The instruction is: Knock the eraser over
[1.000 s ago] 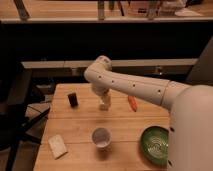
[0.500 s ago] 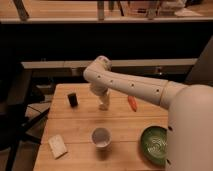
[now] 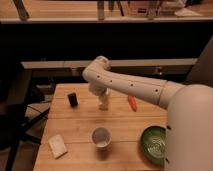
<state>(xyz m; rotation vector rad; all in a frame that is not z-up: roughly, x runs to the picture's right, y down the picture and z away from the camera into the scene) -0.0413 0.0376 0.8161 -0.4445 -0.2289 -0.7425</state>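
Dark shelves are seen behind a wooden table. The eraser is found on the far left part of the table. It is stood upright, with its long side up and down. The gripper is hung from the white arm, pointed down, just right of the eraser and apart from it. Whether it is open or closed cannot be told. Bare wood is seen all around the eraser, up to the left edge. An orange thing is laid right of the gripper. A white cup, a pale pad and a green bowl are set along the near side.
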